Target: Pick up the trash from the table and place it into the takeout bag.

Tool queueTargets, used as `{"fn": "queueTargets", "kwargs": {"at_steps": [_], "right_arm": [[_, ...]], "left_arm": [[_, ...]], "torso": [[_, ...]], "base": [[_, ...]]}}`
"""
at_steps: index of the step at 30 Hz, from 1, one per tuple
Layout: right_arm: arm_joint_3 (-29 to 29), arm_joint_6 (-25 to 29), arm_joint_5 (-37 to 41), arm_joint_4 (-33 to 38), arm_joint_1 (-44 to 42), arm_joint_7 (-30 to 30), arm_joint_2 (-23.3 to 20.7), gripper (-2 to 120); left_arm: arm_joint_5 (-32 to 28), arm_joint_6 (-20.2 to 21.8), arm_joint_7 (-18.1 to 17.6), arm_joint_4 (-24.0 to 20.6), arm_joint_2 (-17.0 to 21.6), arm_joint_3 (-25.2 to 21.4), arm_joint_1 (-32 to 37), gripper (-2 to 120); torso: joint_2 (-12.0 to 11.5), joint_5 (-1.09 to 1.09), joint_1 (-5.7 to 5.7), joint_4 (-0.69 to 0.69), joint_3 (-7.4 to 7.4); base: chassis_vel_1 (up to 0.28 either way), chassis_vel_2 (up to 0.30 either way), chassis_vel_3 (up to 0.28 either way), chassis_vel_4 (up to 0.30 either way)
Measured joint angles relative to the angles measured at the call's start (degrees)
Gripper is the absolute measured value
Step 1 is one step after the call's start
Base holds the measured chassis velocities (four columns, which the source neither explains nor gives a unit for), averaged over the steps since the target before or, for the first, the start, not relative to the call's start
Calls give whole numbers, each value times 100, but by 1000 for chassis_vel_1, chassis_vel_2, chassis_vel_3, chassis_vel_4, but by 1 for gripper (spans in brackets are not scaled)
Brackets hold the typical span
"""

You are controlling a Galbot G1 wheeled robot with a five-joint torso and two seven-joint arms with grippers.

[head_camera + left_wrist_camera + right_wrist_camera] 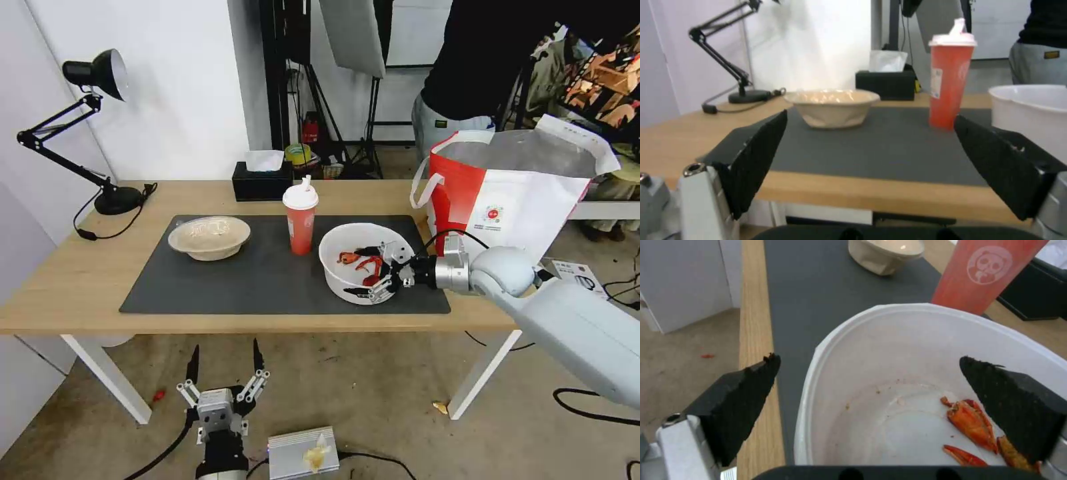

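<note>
the right gripper (365, 272) reaches across the near rim of the large round white plastic bowl (340, 275), its black wedge-shaped fingers (744, 400) spread wide and holding nothing; in the right wrist view one finger sits outside the rim and the other over the bowl's inside. the gripper hides part of the glossy red crayfish shells (971, 423) lying on the bowl's bottom. the bowl rests on the matte dark grey rectangular mat (267, 283) on the long light-wood table (73, 280). the tall red paper cup with a white lid (300, 220) stands upright just beside the bowl, and the shallow beige bowl with a clear lid (209, 237) is well apart. the big white and red takeout bag (507, 200), foil-lined, stands open at the table's right end, its base hidden behind the arm. the left gripper (225, 363) hangs low before the table, fingers apart and empty.
</note>
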Motion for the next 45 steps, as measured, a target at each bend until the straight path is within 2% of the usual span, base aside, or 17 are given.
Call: {"fn": "queueTargets", "kwargs": {"at_steps": [11, 14, 34, 45], "right_arm": [[52, 20, -17, 23, -107, 0, -4, 100], [66, 25, -16, 24, -107, 0, -16, 100], [71, 39, 192, 68, 102, -54, -36, 100], [50, 13, 124, 214, -89, -73, -90, 100]], "left_arm": [[-456, 118, 162, -294, 365, -774, -186, 100], [-539, 158, 180, -330, 438, -847, -217, 100], [-504, 197, 205, -145, 445, -681, -266, 100], [-491, 185, 205, -100, 430, -639, -301, 100]], "torso": [[0, -1, 0, 0, 0], [0, -1, 0, 0, 0], [0, 0, 0, 0, 0], [0, 0, 0, -1, 0]], "base": [[0, 0, 0, 0], [0, 0, 0, 0], [0, 0, 0, 0], [0, 0, 0, 0]]}}
